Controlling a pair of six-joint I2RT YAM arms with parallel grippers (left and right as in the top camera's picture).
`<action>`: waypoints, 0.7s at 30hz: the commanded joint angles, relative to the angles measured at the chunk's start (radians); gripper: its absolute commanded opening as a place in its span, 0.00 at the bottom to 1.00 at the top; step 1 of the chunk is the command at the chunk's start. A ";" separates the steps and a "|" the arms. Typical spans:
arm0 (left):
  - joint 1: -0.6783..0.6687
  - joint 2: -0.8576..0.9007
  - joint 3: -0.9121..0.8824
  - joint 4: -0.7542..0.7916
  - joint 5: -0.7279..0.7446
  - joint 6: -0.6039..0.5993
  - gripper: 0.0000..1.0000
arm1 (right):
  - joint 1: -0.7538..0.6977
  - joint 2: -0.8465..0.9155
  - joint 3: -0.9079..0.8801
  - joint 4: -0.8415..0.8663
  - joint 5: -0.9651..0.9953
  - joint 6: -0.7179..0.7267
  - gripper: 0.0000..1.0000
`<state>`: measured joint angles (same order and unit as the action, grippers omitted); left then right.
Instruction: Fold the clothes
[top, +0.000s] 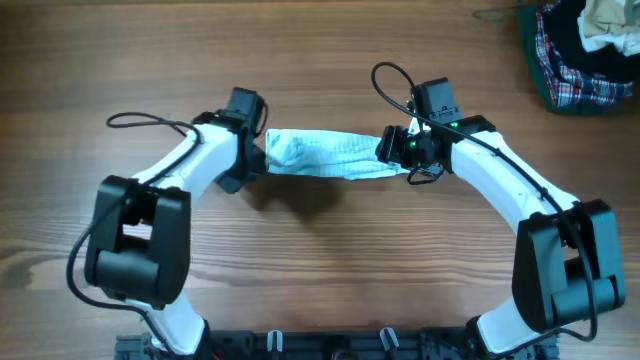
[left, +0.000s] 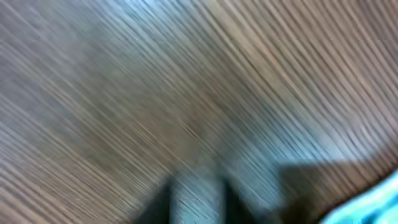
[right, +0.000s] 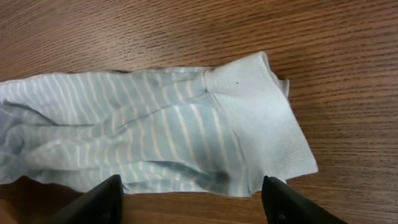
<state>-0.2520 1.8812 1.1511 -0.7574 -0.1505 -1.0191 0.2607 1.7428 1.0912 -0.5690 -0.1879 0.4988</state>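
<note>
The clothes (top: 325, 155) are one pale blue-and-white striped garment stretched in a band on the wooden table between my two grippers. My left gripper (top: 258, 152) is at its bunched left end. The left wrist view is badly blurred: dark fingers (left: 196, 202) stand close together with pale blue between them, but it is opening, empty, just off the cloth, and a bright bit of garment (left: 379, 202) shows at the lower right. My right gripper (top: 392, 148) is at the right end. In the right wrist view its fingers (right: 191, 199) are part open, not yet closed on the garment (right: 155, 130) between them, with its white ribbed cuff.
A heap of red-green plaid, dark and cream clothes (top: 585, 50) lies at the table's far right corner. Bare wood table (top: 320, 270) surrounds the garment. Cables loop off both wrists.
</note>
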 joint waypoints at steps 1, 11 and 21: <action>0.071 0.006 -0.005 -0.007 0.028 0.028 0.61 | -0.010 -0.012 0.014 -0.031 0.070 0.139 0.77; 0.106 0.006 -0.005 0.032 0.076 0.024 0.70 | -0.121 0.067 0.013 0.079 -0.105 0.155 0.64; 0.105 0.006 -0.005 0.032 0.076 0.025 0.70 | -0.170 0.182 0.013 0.129 -0.198 0.026 0.71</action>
<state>-0.1486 1.8812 1.1511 -0.7258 -0.0799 -1.0035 0.0898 1.8717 1.0912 -0.4622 -0.3004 0.5762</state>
